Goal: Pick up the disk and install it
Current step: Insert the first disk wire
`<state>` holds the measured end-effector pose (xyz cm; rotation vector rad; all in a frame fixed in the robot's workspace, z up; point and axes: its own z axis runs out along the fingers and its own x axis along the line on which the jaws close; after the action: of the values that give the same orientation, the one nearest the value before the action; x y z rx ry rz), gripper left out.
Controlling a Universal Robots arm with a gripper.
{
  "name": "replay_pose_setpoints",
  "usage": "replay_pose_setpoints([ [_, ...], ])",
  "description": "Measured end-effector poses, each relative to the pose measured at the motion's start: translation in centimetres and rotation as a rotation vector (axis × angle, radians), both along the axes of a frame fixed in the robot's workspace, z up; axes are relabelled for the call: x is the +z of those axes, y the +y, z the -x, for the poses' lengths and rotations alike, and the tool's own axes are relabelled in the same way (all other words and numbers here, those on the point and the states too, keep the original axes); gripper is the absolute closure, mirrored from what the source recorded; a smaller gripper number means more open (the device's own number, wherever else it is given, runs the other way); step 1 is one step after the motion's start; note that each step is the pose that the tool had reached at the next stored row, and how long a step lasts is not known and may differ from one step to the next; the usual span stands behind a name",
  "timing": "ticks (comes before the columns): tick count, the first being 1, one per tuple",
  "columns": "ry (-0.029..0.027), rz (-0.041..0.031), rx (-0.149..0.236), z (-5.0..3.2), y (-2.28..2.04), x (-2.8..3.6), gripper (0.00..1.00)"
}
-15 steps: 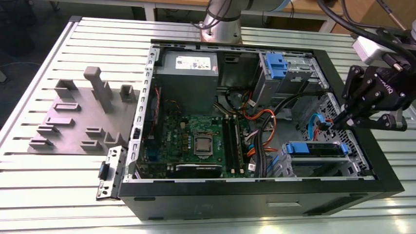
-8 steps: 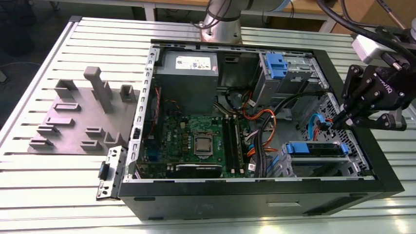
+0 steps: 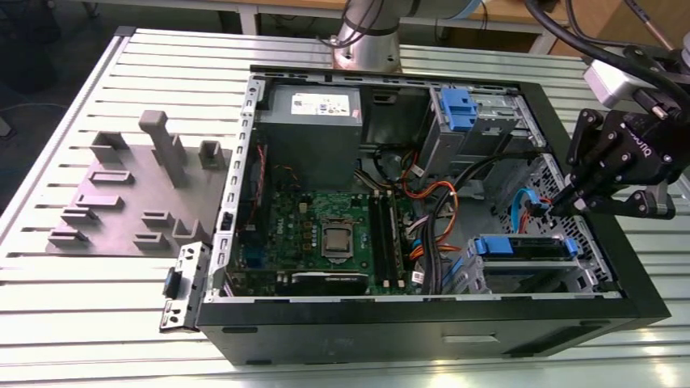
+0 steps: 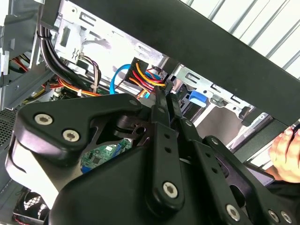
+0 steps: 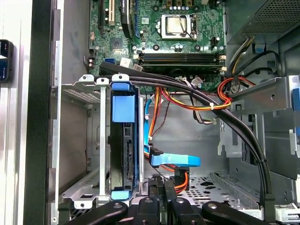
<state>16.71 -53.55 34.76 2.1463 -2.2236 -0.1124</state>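
Observation:
The disk (image 3: 523, 246) sits in the metal drive cage (image 3: 587, 279) at the near right corner of the open computer case, its blue carrier tabs showing. In the first wrist view the disk (image 5: 124, 140) stands on edge in one cage slot, blue tabs at both ends, with the neighbouring slot empty. My gripper (image 3: 557, 207) hovers above the case's right side, just above and to the right of the disk, and is not touching it. Its black fingers (image 5: 157, 193) are closed on a cable; in the second wrist view the gripper (image 4: 161, 96) points at the coloured cables.
A second blue-tabbed carrier (image 3: 458, 109) sits in the far upper bay. Cable bundles (image 5: 201, 101) cross between motherboard (image 3: 323, 234) and cage. A grey slotted holder (image 3: 129, 194) lies on the table at the exterior view's left. A person's hand (image 4: 287, 157) is beyond the case edge.

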Motion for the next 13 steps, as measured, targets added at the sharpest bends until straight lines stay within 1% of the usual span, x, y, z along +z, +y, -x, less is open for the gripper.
replay_pose_setpoints([
  [13, -0.0003, 0.0000, 0.000, 0.01, 0.00, 0.00, 0.84],
])
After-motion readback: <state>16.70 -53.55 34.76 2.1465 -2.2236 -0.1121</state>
